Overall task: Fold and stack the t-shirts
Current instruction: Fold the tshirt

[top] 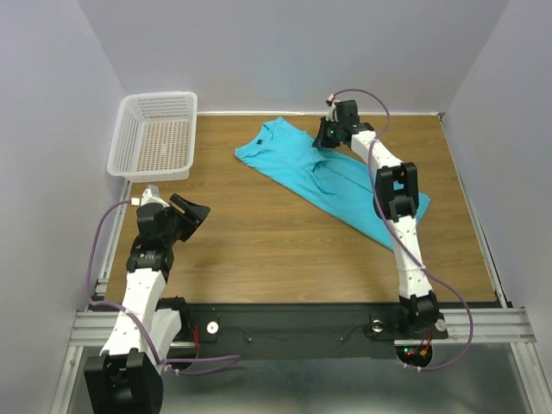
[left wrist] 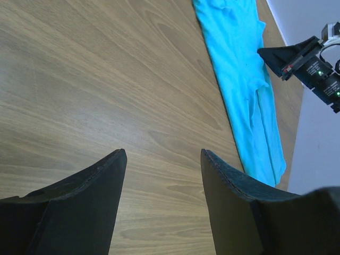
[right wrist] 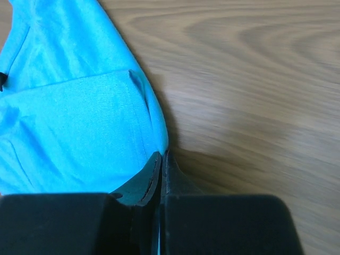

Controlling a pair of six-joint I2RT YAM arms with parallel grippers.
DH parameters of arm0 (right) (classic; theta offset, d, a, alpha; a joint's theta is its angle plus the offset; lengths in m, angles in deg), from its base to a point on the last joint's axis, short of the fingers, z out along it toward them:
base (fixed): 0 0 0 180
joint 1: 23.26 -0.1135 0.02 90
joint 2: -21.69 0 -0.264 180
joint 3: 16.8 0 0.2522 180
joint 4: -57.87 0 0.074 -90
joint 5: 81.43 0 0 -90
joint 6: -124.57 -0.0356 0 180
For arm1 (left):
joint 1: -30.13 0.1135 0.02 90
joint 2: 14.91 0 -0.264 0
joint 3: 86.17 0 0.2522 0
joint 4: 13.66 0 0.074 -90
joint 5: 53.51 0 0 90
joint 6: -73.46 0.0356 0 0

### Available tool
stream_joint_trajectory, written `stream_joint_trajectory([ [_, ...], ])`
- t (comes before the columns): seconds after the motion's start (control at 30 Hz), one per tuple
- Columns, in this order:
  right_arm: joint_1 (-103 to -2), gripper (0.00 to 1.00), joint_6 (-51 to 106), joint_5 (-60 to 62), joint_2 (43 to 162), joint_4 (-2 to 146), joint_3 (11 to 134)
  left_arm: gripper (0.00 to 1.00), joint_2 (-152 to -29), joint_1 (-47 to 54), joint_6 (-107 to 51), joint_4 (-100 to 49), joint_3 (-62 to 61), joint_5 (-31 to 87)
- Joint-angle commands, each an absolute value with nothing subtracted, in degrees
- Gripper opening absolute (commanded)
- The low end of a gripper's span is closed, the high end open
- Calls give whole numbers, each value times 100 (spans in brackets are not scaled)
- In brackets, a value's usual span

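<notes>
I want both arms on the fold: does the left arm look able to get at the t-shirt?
Probably yes: the left gripper is open, and only bare table lies between it and the t-shirt.

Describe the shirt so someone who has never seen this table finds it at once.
Start at the wooden table; on its far half, right of the white mesh basket, lies the t-shirt, stretched diagonally toward the right edge. The right gripper is closed on its edge. It is the only soft turquoise thing there; the basket is white and rigid.
</notes>
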State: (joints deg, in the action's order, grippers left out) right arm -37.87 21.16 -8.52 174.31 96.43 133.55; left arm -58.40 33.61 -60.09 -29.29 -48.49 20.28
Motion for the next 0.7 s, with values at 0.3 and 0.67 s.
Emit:
stream_joint_trajectory([
  [0.3,-3003,6,1839,49,16092,9194,11781,69,-6131,3391,-6014,-1881,-5158,1207],
  [0.67,-2572,88,3084,-425,14152,9123,10702,68,-7421,1521,-6530,-609,-4957,1302],
])
